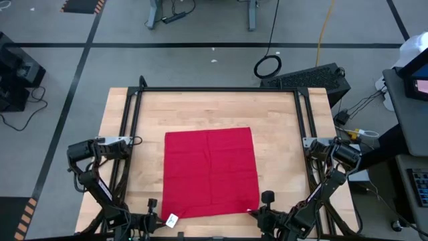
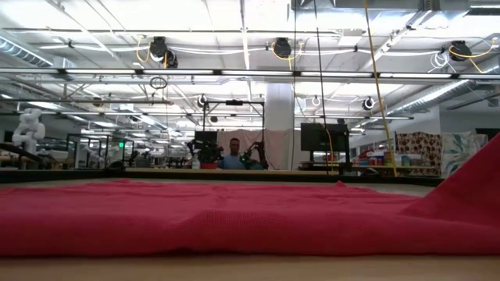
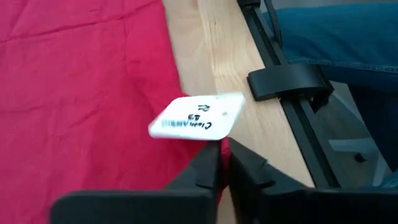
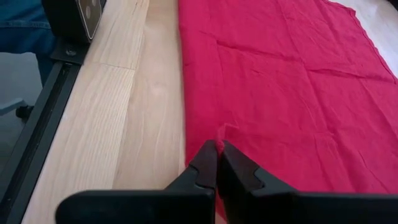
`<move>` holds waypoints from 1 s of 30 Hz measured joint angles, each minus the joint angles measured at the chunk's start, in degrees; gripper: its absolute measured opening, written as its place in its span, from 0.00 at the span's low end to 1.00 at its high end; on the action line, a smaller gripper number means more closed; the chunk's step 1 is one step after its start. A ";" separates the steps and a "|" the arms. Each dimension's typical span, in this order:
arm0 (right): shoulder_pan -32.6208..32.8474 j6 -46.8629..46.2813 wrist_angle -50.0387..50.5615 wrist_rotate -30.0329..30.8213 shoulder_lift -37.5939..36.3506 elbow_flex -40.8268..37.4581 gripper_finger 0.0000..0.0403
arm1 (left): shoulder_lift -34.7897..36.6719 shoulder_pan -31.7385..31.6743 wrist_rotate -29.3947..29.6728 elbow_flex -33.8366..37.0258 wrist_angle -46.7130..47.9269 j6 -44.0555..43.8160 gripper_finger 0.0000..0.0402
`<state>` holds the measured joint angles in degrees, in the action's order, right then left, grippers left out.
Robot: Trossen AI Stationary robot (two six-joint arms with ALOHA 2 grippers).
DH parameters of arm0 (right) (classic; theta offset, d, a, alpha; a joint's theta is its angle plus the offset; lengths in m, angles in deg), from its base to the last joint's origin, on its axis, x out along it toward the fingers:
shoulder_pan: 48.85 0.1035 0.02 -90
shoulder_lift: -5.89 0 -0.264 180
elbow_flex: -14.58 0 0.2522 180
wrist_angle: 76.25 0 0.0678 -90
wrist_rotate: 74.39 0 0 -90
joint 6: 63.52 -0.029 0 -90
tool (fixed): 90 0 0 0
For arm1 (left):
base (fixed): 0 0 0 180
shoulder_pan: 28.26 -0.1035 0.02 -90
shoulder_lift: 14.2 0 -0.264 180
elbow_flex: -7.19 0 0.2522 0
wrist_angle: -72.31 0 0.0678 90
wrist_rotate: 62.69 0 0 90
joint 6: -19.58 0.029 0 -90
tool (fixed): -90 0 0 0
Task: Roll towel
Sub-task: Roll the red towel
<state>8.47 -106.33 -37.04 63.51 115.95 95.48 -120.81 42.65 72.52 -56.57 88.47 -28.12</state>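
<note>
High view: towel (image 1: 211,172) spread flat mid-table (image 1: 207,110), both grippers at its near corners.
Low view: red cloth edge only, one corner lifted at picture right.
Left wrist view: left gripper (image 3: 223,163) clenched on towel corner beside white tag (image 3: 196,117).
Right wrist view: right gripper (image 4: 217,163) clenched on towel edge.

Beyond the far edge of my light wooden tabletop (image 1: 214,107) with its black frame rail (image 1: 217,89) I see a coiled black cable (image 1: 267,66) on the grey floor, a black box-like case off the far right corner, and a seated person (image 2: 232,158) across the room.
</note>
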 joint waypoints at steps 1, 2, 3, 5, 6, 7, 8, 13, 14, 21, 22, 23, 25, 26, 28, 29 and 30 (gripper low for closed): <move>0.00 0.00 0.05 0.00 0.00 0.00 0.00 | 0.49 0.24 0.02 0.02 0.34 -0.01 0.03; 0.02 0.00 0.23 0.02 0.00 0.00 0.00 | 1.22 0.51 0.06 0.02 0.68 -0.02 0.02; 0.02 0.00 0.58 0.02 -0.04 0.00 0.00 | 2.08 0.78 0.29 0.02 1.20 -0.04 0.02; 0.04 0.00 1.41 -0.02 -0.44 -0.02 0.00 | 4.27 1.37 1.56 0.02 2.66 0.00 0.03; 0.04 0.01 1.85 -0.02 -0.82 -0.02 0.00 | 5.56 1.69 2.48 0.02 3.63 0.00 0.02; 0.04 0.03 2.20 0.00 -1.28 -0.02 0.00 | 6.99 2.03 3.40 0.02 4.83 0.00 0.02; 0.04 0.12 2.60 0.05 -1.83 -0.02 0.00 | 8.45 2.34 4.14 0.02 6.19 -0.01 0.02; 0.06 0.13 3.55 1.58 -5.55 -0.02 0.00 | 15.18 2.72 6.16 0.02 14.12 -0.04 0.01; 0.07 0.12 3.55 2.37 -6.28 -0.02 0.00 | 16.31 2.70 6.32 0.02 15.55 -0.04 0.01; -0.25 0.20 6.08 8.81 -9.64 -0.02 0.00 | 21.57 2.72 8.07 0.02 27.60 -3.28 0.01; -0.42 0.16 6.95 9.58 -9.71 -0.02 0.00 | 22.14 2.72 8.65 0.02 30.70 -5.13 0.01; -0.70 -0.04 7.99 10.45 -9.73 -0.02 0.00 | 22.63 2.62 9.44 0.02 34.13 -7.41 0.01; -1.46 -0.71 9.61 11.79 -9.76 -0.02 0.00 | 23.26 2.19 10.76 0.02 41.04 -12.33 0.01; -1.98 -1.28 10.68 12.20 -9.79 -0.02 0.00 | 23.41 1.90 10.96 0.02 44.41 -14.68 0.01; -3.33 -2.17 13.24 12.20 -9.79 -0.02 0.00 | 23.57 1.20 11.38 0.02 50.67 -19.14 0.01; -4.07 -2.53 14.59 12.18 -9.79 -0.02 0.00 | 23.58 0.85 11.70 0.02 53.26 -21.18 0.01; -4.79 -2.76 15.97 12.22 -9.79 -0.02 0.00 | 23.58 0.46 11.92 0.02 55.52 -22.95 0.01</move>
<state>3.68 -109.09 -21.07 75.73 106.16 95.45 -97.22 43.10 84.44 -56.55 143.98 -51.07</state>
